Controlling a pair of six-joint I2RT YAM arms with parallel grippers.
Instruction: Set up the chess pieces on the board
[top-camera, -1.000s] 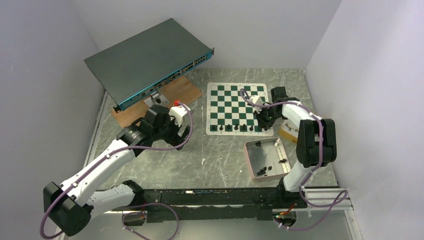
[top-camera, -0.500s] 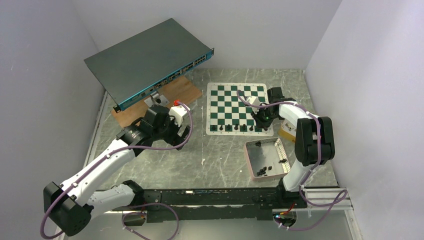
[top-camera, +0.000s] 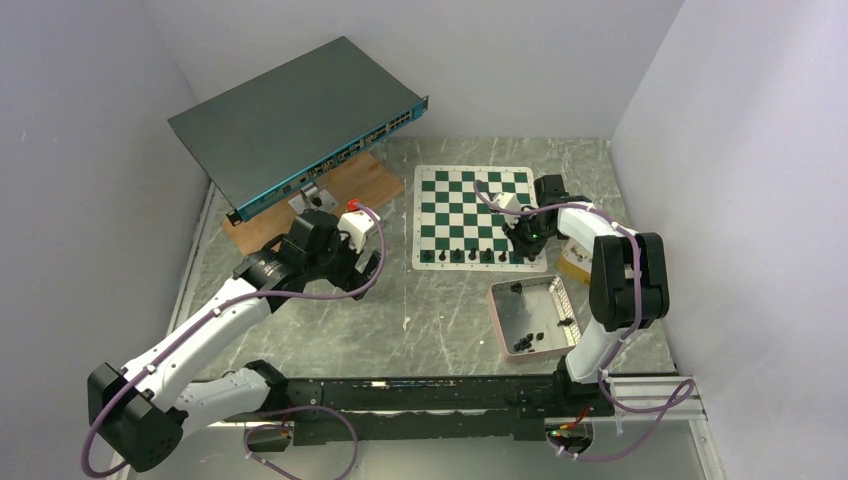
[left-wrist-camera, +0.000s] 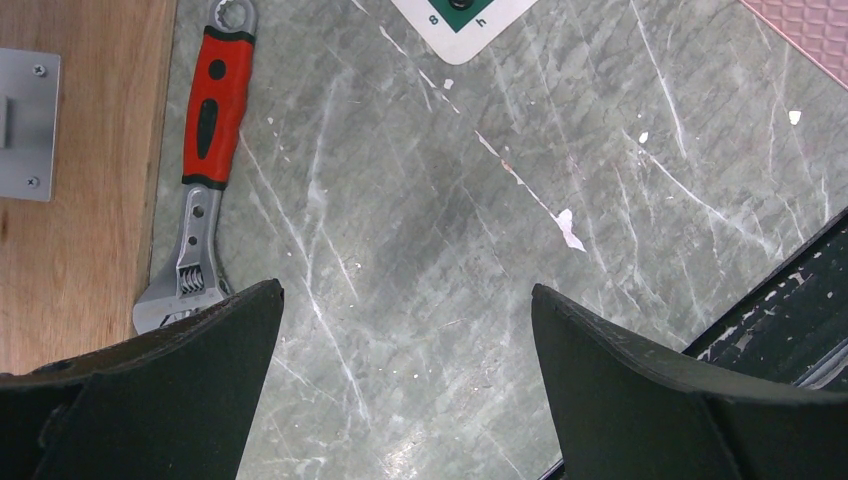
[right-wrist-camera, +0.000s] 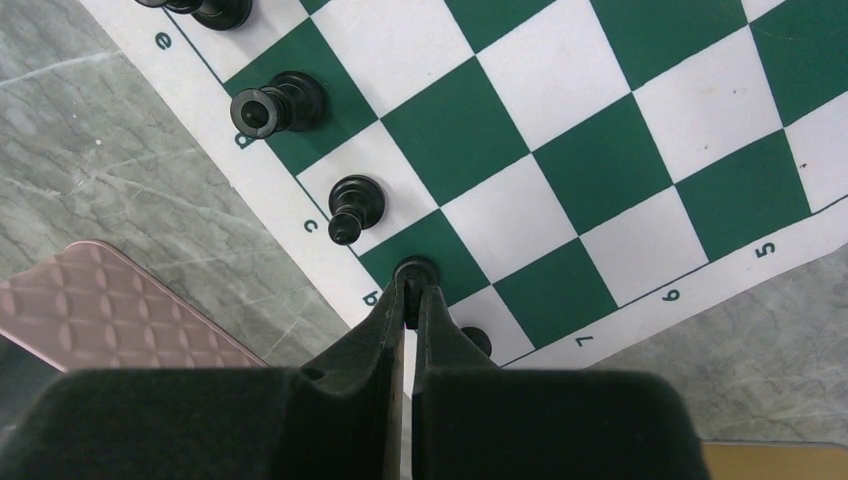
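The board (top-camera: 470, 205) lies at the table's middle right, with several black chess pieces (top-camera: 472, 256) in a row along its near edge. My right gripper (right-wrist-camera: 413, 296) is shut on a chess piece (right-wrist-camera: 416, 270) that stands on the green square by the letter b. Beside it stand pieces at c (right-wrist-camera: 355, 205) and d (right-wrist-camera: 275, 103), and another (right-wrist-camera: 478, 342) shows half hidden behind my right finger. More pieces (top-camera: 522, 346) lie in the pinkish tray (top-camera: 500, 312). My left gripper (left-wrist-camera: 405, 290) hangs open over bare marble, left of the board.
A red-handled wrench (left-wrist-camera: 205, 170) lies by a wooden plate (top-camera: 350, 185) at the left. A tilted network switch (top-camera: 300, 115) leans at the back left. A small yellow box (top-camera: 574, 266) sits right of the board. Walls close in on three sides.
My right arm has barely moved over the board's near right corner, with the piece still between its fingers. The left arm has not moved.
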